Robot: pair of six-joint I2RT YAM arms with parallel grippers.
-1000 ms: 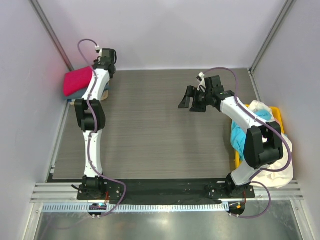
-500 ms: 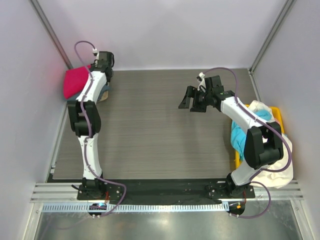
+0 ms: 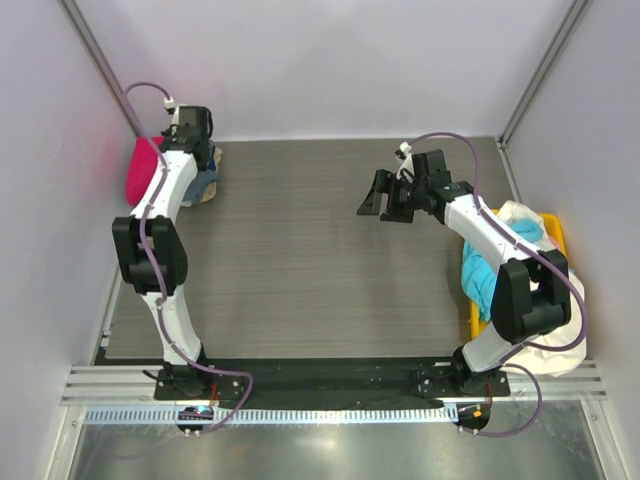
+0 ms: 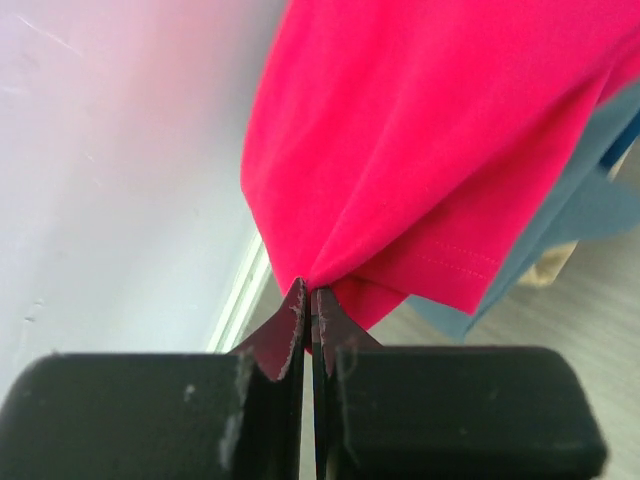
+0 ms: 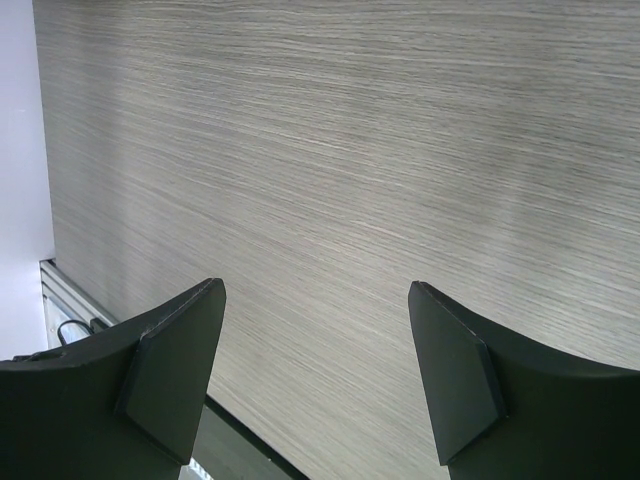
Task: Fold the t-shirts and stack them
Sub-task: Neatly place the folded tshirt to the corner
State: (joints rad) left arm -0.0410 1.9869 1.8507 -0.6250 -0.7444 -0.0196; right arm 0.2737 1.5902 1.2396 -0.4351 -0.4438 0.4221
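Note:
The red-pink t-shirt (image 3: 140, 168) hangs at the far left corner, against the left wall. My left gripper (image 3: 178, 140) is shut on its edge; in the left wrist view the red-pink cloth (image 4: 420, 150) is pinched between the closed fingertips (image 4: 310, 295). Under it lie the slate blue-grey t-shirt (image 3: 207, 180) (image 4: 590, 200) and a tan t-shirt (image 3: 205, 196) (image 4: 552, 268). My right gripper (image 3: 375, 196) (image 5: 315, 350) is open and empty above the table's middle right. Cyan (image 3: 485, 275) and cream-white (image 3: 520, 214) t-shirts fill the bin at right.
The yellow plastic bin (image 3: 553, 232) stands at the table's right edge beside the right arm. White cloth (image 3: 560, 340) spills over its near end. The grey wood-grain table (image 3: 300, 260) lies between the arms. Walls enclose left, back and right.
My left gripper has pulled the red-pink t-shirt leftward toward the wall, lifting it off the blue-grey and tan shirts. The right arm has barely moved.

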